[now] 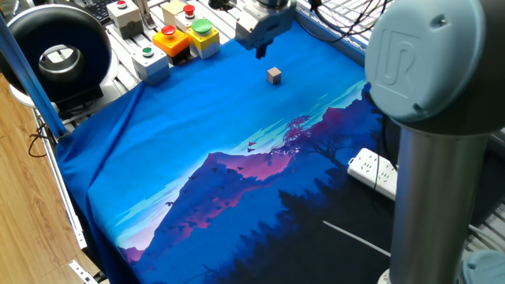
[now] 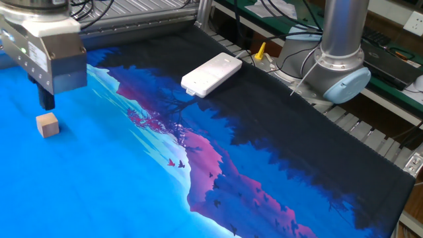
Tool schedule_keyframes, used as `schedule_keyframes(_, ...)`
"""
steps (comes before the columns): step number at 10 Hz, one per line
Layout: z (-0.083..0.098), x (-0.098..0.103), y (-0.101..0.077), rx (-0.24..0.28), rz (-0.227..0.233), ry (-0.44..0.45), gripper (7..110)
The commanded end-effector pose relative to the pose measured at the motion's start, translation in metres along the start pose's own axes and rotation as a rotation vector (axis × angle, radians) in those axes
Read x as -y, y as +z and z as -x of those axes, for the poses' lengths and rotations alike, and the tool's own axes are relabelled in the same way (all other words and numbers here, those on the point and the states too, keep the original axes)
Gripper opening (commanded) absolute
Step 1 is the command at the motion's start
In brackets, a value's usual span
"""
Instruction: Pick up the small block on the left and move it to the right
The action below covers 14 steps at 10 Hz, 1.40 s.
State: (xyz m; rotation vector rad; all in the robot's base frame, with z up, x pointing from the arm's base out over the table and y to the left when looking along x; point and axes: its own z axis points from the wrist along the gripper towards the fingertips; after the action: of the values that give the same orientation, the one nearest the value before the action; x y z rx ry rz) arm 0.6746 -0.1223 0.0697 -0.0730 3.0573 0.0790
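Tan wooden cube (image 2: 47,124) rests on the blue-clothed bench, just beside the raised gripper (image 2: 46,100), apart; its finger spacing is indiscernible.

White power strip (image 2: 211,74) on mountain-print cloth (image 2: 218,165); button boxes (image 1: 170,35)

small block (image 2: 47,124) on cloth (image 2: 218,165) | hand (image 2: 46,100) above, just behind it | power strip (image 2: 211,74) on cloth, well apart

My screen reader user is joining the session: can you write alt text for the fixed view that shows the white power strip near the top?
A small tan block sits alone on a blue landscape-print cloth at the left, with the robot's gripper above and apart from it. A white power strip lies on the dark part of the cloth.
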Motion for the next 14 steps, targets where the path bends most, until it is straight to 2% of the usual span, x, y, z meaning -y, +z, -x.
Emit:
schedule_keyframes(1, -0.009, 0.016, 0.007, 0.04, -0.027, -0.059, 7)
schedule_keyframes(3, -0.003, 0.033, 0.004, 0.06, -0.086, -0.099, 7)
schedule_keyframes(4, -0.002, 0.035, 0.004, 0.065, -0.093, -0.103, 7)
schedule_keyframes(8, 0.004, 0.032, 0.004, 0.086, -0.081, -0.139, 7)
schedule_keyframes(9, 0.004, 0.033, 0.004, 0.086, -0.084, -0.14, 22)
schedule_keyframes(11, 0.003, 0.033, 0.006, 0.085, -0.081, -0.138, 22)
schedule_keyframes(14, 0.003, 0.037, 0.02, 0.096, -0.073, -0.14, 22)
